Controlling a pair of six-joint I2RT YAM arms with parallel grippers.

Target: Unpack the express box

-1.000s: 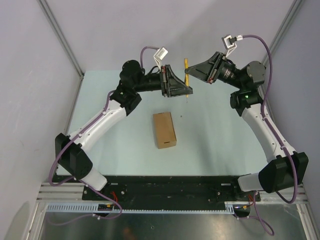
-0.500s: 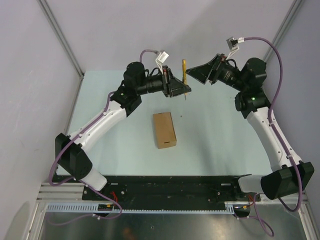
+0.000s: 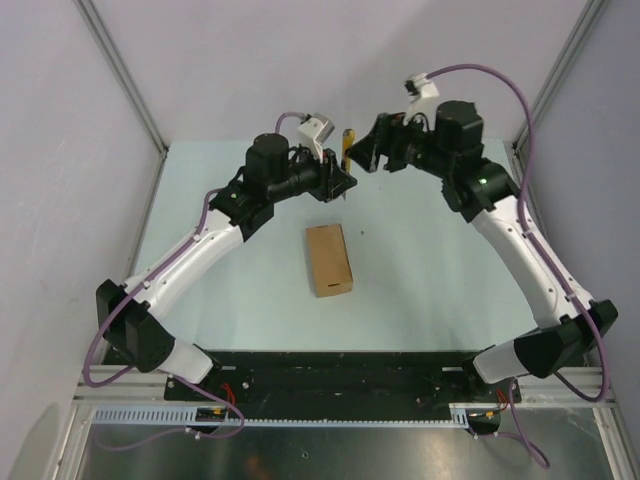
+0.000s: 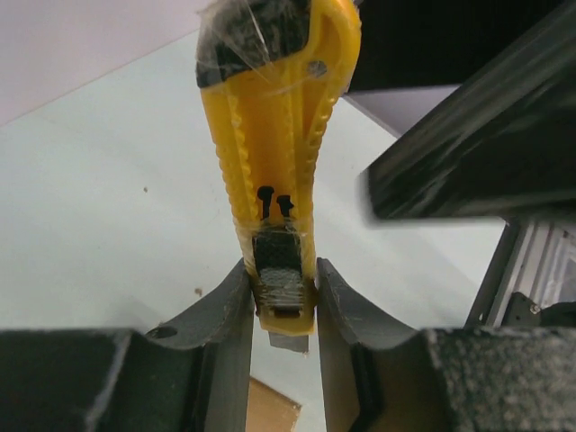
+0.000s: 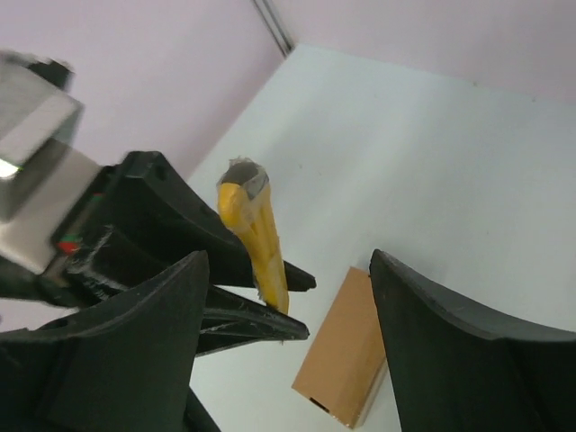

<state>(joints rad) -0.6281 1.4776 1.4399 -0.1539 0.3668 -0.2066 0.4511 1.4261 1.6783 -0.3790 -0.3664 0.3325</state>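
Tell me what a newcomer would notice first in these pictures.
The yellow utility knife stands out first: the left tool grips it by one end, held up over the far middle of the table. The right tool hangs open close beside it, fingers spread wide. Nearer the arms' bases, the brown express box lies flat by itself at the table's centre.

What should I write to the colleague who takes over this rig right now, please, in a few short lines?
Left gripper: shut on the utility knife near its blade end, held in the air.
Right gripper: open, fingers on either side of the knife's upper end, not touching it.
Express box: lying flat on the table, looks closed, no gripper on it.
Done: knife picked up. Left: open the box and empty it.
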